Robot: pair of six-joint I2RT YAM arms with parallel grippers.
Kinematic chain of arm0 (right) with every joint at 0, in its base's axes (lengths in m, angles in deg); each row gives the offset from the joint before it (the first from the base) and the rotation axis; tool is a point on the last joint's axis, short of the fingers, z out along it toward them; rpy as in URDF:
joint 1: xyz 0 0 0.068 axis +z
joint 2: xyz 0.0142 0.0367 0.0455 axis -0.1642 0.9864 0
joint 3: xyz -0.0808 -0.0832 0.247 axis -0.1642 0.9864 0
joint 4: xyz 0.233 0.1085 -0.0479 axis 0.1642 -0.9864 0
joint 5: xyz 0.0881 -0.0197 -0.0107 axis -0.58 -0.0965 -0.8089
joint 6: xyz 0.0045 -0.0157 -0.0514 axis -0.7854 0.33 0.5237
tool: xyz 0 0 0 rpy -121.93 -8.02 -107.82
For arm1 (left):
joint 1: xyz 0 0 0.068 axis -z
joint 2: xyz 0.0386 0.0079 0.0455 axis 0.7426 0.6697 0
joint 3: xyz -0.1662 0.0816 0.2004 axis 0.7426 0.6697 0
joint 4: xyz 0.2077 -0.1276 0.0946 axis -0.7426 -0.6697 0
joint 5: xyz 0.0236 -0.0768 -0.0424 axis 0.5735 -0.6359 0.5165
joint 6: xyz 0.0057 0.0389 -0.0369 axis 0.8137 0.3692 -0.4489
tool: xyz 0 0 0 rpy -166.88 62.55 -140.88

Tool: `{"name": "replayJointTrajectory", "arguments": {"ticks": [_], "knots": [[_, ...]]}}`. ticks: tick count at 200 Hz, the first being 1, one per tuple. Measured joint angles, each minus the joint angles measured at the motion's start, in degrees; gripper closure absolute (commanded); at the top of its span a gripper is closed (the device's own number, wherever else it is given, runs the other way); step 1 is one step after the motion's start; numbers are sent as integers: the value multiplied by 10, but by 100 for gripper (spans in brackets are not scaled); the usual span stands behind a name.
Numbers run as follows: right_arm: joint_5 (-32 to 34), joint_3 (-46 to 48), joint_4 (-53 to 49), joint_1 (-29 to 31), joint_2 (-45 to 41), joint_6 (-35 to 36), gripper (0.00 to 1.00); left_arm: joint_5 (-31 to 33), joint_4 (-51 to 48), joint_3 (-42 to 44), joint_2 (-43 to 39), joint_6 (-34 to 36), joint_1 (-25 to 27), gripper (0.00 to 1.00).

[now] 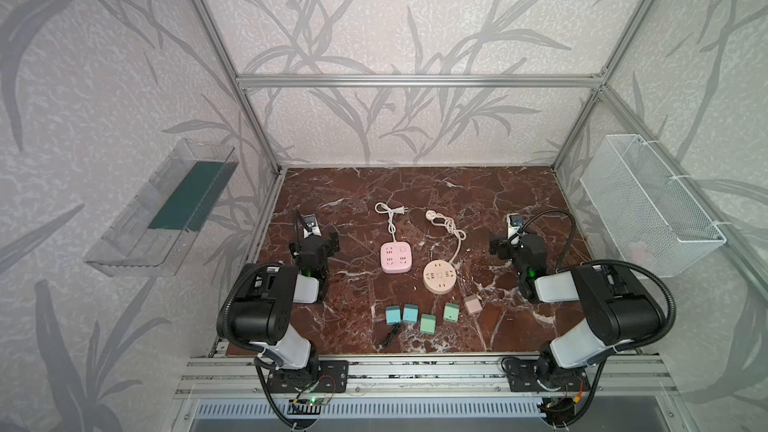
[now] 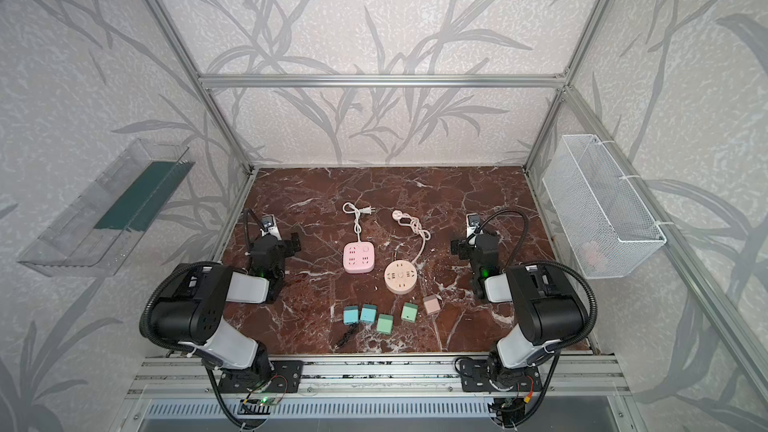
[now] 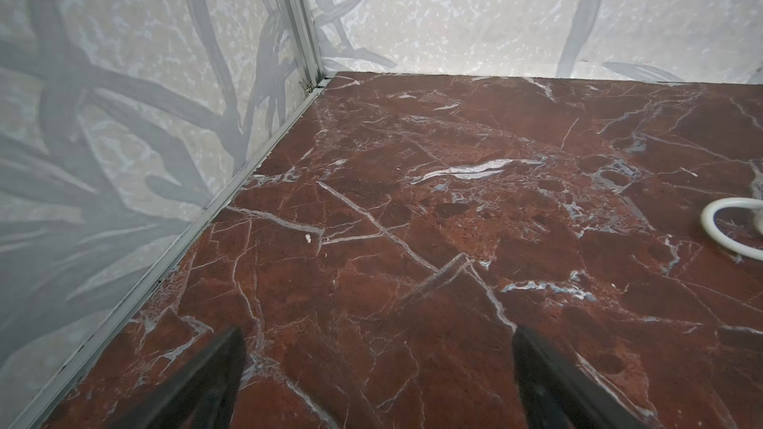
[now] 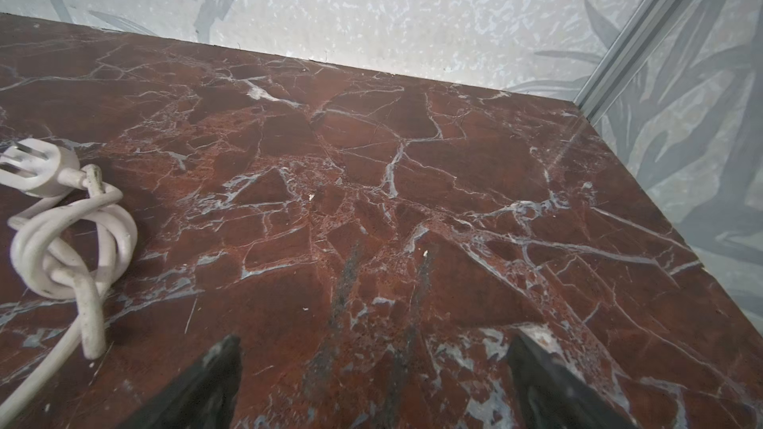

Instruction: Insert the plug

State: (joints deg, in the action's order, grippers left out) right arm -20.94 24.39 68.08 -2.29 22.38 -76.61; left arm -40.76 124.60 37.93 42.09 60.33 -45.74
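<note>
A pink square power strip [image 1: 396, 257] and a beige round power strip [image 1: 439, 278] lie mid-table in both top views, each with its white cord running to the far side. The round strip's plug [image 4: 41, 167] lies beside its knotted cord [image 4: 70, 241]. Several small cube plugs, blue [image 1: 392, 315], green [image 1: 427, 323] and pink [image 1: 472, 304], sit in a row nearer the front. My left gripper [image 1: 314, 241] [image 3: 376, 330] is open over bare marble, left of the strips. My right gripper [image 1: 515, 243] [image 4: 373, 336] is open to their right, holding nothing.
A thin black cable [image 1: 390, 333] lies near the front edge by the blue cubes. A clear bin [image 1: 162, 209] hangs on the left wall and a white wire basket [image 1: 648, 205] on the right. Aluminium frame rails [image 3: 247, 167] border the marble table [image 1: 478, 193].
</note>
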Motion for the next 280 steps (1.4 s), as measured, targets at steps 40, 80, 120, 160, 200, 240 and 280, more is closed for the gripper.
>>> {"name": "replayJointTrajectory", "arguments": {"ticks": [40, 80, 120, 160, 200, 240, 280], "knots": [[-2, 0, -1, 0, 0, 0, 1, 0, 0, 0, 0, 0, 0, 1], [-2, 0, -1, 0, 0, 0, 1, -1, -1, 0, 0, 0, 0, 1], [-2, 0, -1, 0, 0, 0, 1, -2, 0, 0, 0, 0, 0, 1], [-2, 0, -1, 0, 0, 0, 1, -3, -1, 0, 0, 0, -1, 1], [-2, 0, -1, 0, 0, 0, 1, -46, -12, -3, -3, -13, -29, 1], [-7, -1, -6, 0, -1, 1, 1, -89, -42, -10, -13, -19, -47, 1], [48, -82, -192, 62, -85, 20, 1, -118, -160, -44, -165, -15, -43, 1]]}}
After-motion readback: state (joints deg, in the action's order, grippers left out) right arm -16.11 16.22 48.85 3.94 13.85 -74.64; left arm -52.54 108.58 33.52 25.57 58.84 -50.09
